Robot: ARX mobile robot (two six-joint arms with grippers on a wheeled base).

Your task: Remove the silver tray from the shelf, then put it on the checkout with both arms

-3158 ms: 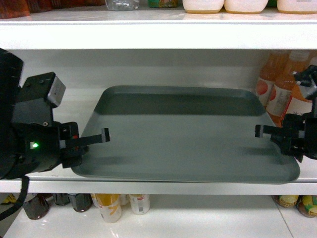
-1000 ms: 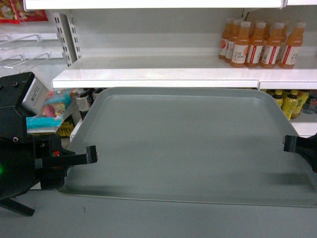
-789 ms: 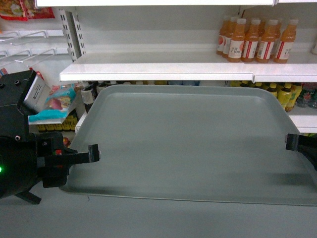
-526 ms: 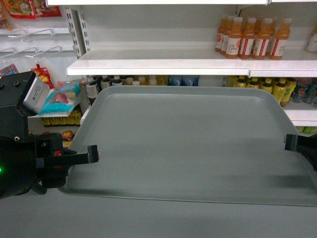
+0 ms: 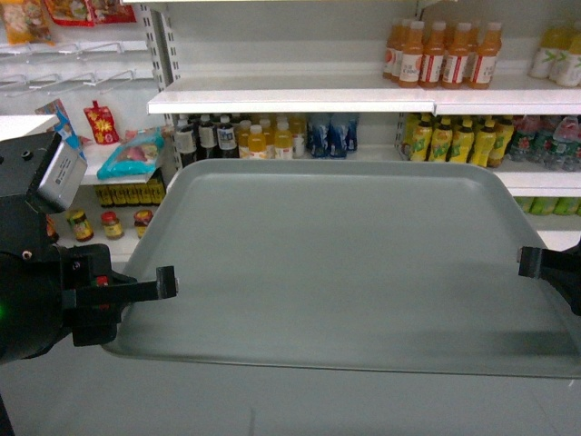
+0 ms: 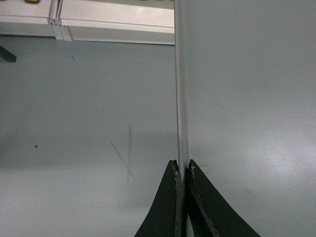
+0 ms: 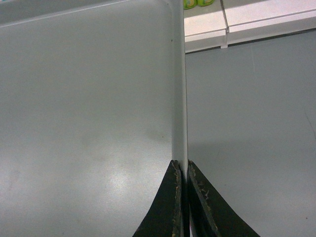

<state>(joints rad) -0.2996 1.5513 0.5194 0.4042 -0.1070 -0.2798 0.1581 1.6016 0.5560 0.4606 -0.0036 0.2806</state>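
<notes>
The silver tray (image 5: 345, 263) hangs level in the air, well clear of the shelf (image 5: 290, 95) behind it, and fills most of the head view. My left gripper (image 5: 150, 292) is shut on the tray's left rim (image 6: 181, 98). My right gripper (image 5: 549, 272) is shut on the right rim (image 7: 179, 89) and is partly cut off by the frame edge. In each wrist view the two black fingers (image 6: 170, 207) pinch the thin rim (image 7: 180, 128) edge-on, with grey floor beside it. A corner of the checkout is in view at the left edge.
White store shelves carry orange juice bottles (image 5: 436, 53), dark and yellow bottles (image 5: 263, 136), and green-yellow bottles (image 5: 463, 138). Snack bags (image 5: 132, 154) and jars (image 5: 109, 222) sit at left. Grey floor (image 5: 300, 404) lies below the tray.
The view has pulled back from the shelves: they look smaller and farther, and more rows of bottles show. Both grippers stay shut on the tray, which keeps its place between them.
</notes>
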